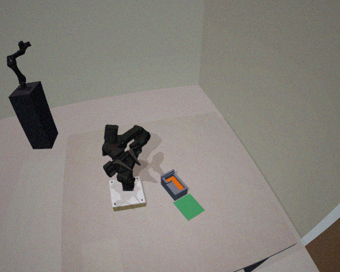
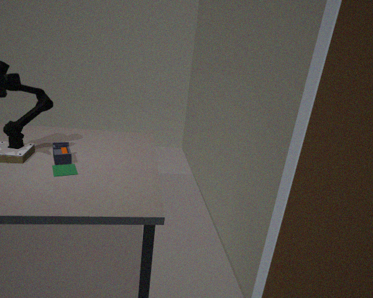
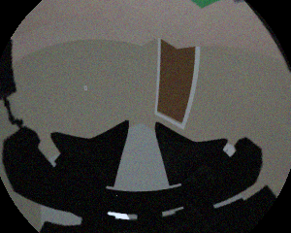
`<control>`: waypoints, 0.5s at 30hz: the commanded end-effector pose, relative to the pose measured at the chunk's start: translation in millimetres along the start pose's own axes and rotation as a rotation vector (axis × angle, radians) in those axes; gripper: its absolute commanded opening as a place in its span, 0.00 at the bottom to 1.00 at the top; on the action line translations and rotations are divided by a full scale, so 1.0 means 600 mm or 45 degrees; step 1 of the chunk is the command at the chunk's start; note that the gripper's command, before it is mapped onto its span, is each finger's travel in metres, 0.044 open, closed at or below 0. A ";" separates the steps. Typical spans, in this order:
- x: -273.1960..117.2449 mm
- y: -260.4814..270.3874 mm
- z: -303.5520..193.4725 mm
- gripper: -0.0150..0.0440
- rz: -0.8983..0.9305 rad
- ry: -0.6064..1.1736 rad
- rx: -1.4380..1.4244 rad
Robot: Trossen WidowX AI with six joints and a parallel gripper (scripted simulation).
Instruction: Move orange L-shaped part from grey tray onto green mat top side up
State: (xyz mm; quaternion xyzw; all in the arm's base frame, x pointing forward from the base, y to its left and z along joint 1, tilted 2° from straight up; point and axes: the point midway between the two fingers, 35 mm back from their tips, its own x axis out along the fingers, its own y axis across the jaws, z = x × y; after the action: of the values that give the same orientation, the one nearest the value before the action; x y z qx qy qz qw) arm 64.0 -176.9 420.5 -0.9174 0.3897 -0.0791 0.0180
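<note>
The orange L-shaped part (image 1: pixel 177 182) (image 2: pixel 64 150) lies level in the pocket of the grey tray (image 1: pixel 167 189) (image 2: pixel 63 159). Its L-shaped end is near the tray's raised back wall. The green mat (image 1: pixel 188 207) (image 2: pixel 64 170) lies bare beside the tray's front end; a corner of it shows at the top edge of the wrist view (image 3: pixel 203 2). My gripper (image 1: pixel 136 166) (image 3: pixel 142 124) is partly open and empty, held up above the table near the arm's own base, well away from the tray. Its fingers cannot be made out in the exterior view.
The arm's white base plate (image 1: pixel 127 200) (image 2: pixel 7 148) is left of the tray. A second, small arm (image 1: pixel 15 68) stands on a black pedestal (image 1: pixel 34 117) at the far left. Walls stand behind and to the right. A dark table edge (image 2: pixel 84 220) runs along the front.
</note>
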 end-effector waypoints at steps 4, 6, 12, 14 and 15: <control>0.064 0.002 0.034 0.56 -0.108 -0.108 0.726; 0.086 -0.006 0.054 0.56 -0.124 -0.182 0.947; 0.146 -0.056 0.125 0.56 -0.096 -0.498 1.554; 0.160 -0.081 0.153 0.56 -0.052 -0.626 1.726; 0.166 -0.095 0.168 0.56 -0.022 -0.693 1.806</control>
State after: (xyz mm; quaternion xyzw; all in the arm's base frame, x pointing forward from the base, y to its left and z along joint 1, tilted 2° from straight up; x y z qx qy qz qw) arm 161.5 -217.1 357.0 -0.7480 0.2297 -0.1145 0.6121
